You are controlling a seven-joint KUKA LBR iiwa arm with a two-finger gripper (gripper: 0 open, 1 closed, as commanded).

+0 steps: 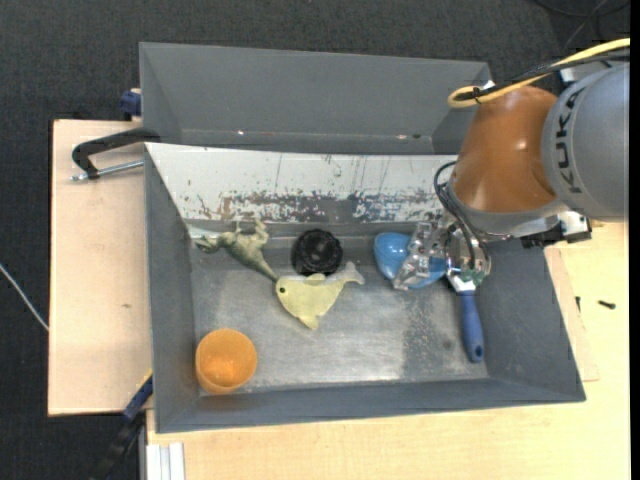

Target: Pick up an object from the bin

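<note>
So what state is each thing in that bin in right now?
Gripper: low in the bin, at the blue rounded thing.
Blue-handled tool: lying flat.
Orange cup: upright, alone.
Black knob: resting near back wall.
Yellowish whale toy: lying flat.
Green lizard toy: lying flat.

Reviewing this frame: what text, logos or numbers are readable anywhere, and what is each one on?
"KUKA": on the grey arm, with the letters running lengthwise along the casing.
No text can be read on the things in the bin. The marks on its back wall are scuffs, not lettering.
</note>
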